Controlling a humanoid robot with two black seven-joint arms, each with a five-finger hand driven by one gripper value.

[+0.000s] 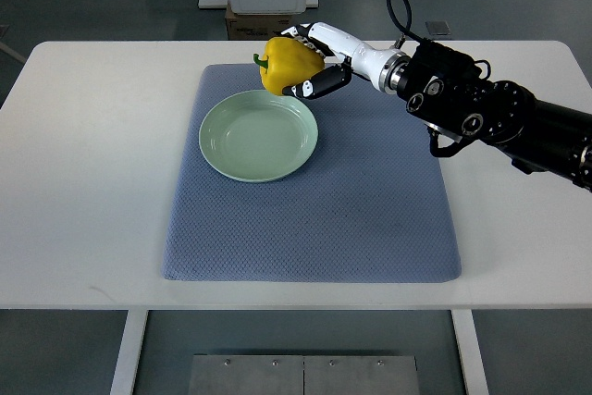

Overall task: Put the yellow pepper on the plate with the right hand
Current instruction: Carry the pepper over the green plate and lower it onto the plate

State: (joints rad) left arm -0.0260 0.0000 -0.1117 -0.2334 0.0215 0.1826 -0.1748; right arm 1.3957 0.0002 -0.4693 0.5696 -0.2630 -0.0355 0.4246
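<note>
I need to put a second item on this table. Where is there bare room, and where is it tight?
Free: the mat right of and in front of the plate, and the white table to the mat's left. Crowded: the plate's far rim, where the right hand holds the yellow pepper, and the far right side, which its arm crosses.

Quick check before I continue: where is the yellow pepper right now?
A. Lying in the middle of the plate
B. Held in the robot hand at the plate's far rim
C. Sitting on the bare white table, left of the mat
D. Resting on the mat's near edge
B: the right robot hand is closed around the yellow pepper at the far rim of the green plate, whose dish holds nothing.
</note>
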